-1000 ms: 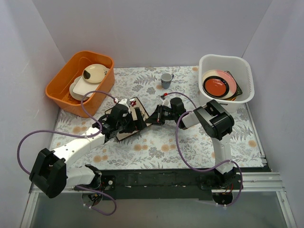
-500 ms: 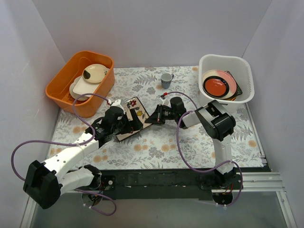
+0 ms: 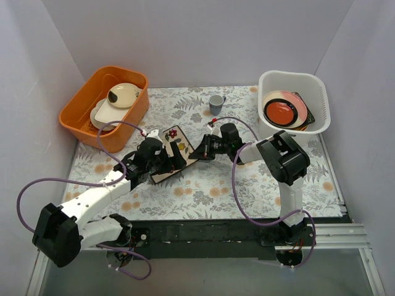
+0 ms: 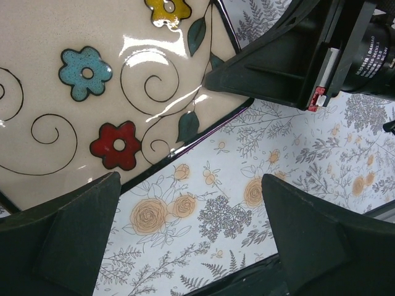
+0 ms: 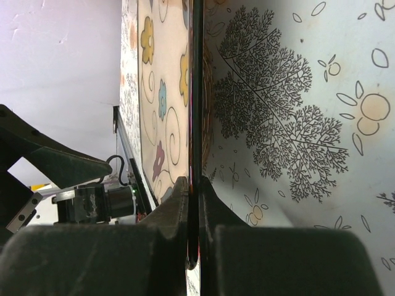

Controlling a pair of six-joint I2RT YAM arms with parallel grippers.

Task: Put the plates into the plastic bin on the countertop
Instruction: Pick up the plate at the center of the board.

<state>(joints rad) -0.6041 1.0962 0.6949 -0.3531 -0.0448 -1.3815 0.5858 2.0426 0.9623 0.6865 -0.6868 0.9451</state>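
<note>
Plate (image 3: 176,143), cream and square, painted with red, blue and yellow flowers and black curling stems, sits near the middle of the tabletop (image 3: 247,179), which is covered by a pale cloth printed with grey ferns and orange blossoms. From overhead the plate runs slantwise, its long line going from near-left to far-right, and it looks tipped rather than flat. Whether its lower edge touches the cloth cannot be told.

The right gripper (image 5: 189,184) is clenched on the plate's right-hand rim. Its own camera sees the plate edge-on, with the two fingers pinched either side of the thin dark edge. The left gripper (image 4: 191,182) hangs over the plate's near-left part with its jaws spread wide, grasping nothing. Bare cloth shows between its fingers and the plate edge lies just beyond them.

The plastic bin (image 3: 291,74), white with a rolled rim, stands at the far right corner, well apart from the plate and to its right. It already holds stacked plates (image 3: 285,111), a round red one uppermost. The right arm is the nearer of the two to the bin, and it has the hold, so the carry probably falls to it, travelling rightward and away from the bases.

A small grey-blue cup (image 3: 216,103) stands between plate and bin, towards the back. An orange tub (image 3: 83,126) with plain cream dishes sits at the far left.
</note>
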